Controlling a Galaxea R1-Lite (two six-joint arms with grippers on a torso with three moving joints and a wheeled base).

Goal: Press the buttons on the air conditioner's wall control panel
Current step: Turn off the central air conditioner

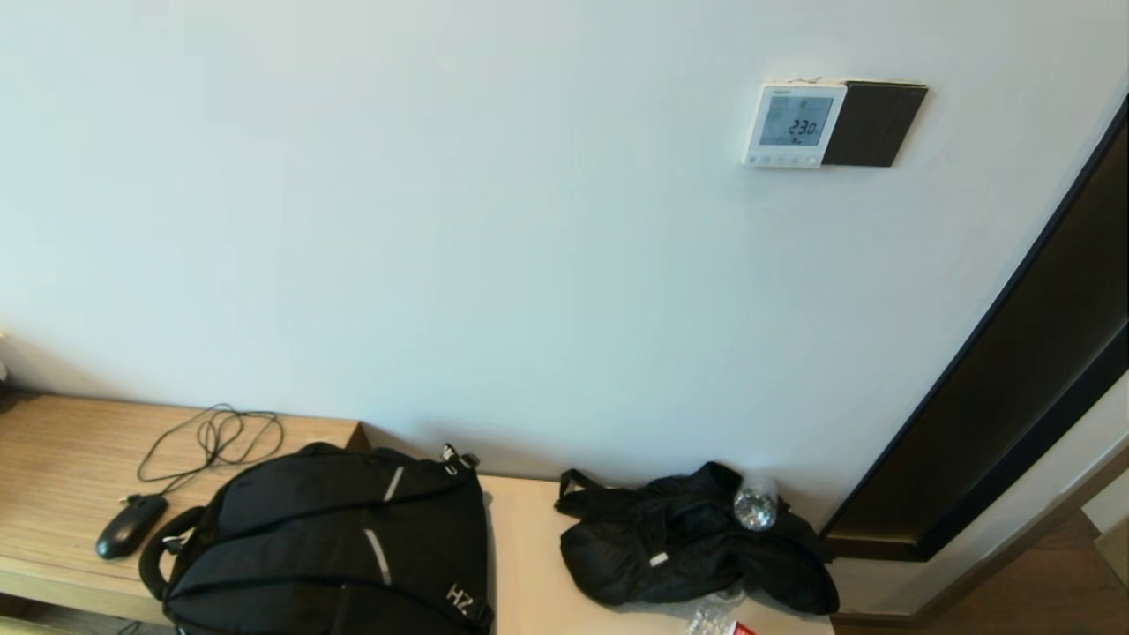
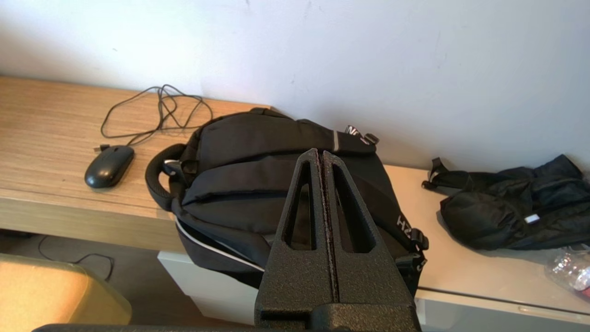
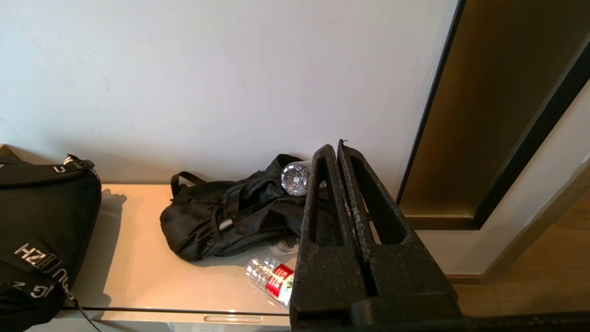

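Observation:
The air conditioner's wall control panel (image 1: pixel 793 124) is a small white square on the wall at the upper right of the head view; its grey screen reads 23.0. A row of small buttons (image 1: pixel 781 160) runs along its lower edge. Neither gripper shows in the head view. My left gripper (image 2: pixel 321 153) is shut and empty, held back in front of the black backpack. My right gripper (image 3: pixel 335 147) is shut and empty, held back in front of the crumpled black bag. The panel is out of both wrist views.
A plain black plate (image 1: pixel 873 123) adjoins the panel's right side. Below, a wooden desk (image 1: pixel 62 459) holds a mouse (image 1: pixel 130 524) with its cable. A backpack (image 1: pixel 335 547), a black bag (image 1: pixel 688 538) and plastic bottles (image 3: pixel 272 279) lie on a pale cabinet. A dark door frame (image 1: pixel 1014 388) stands at right.

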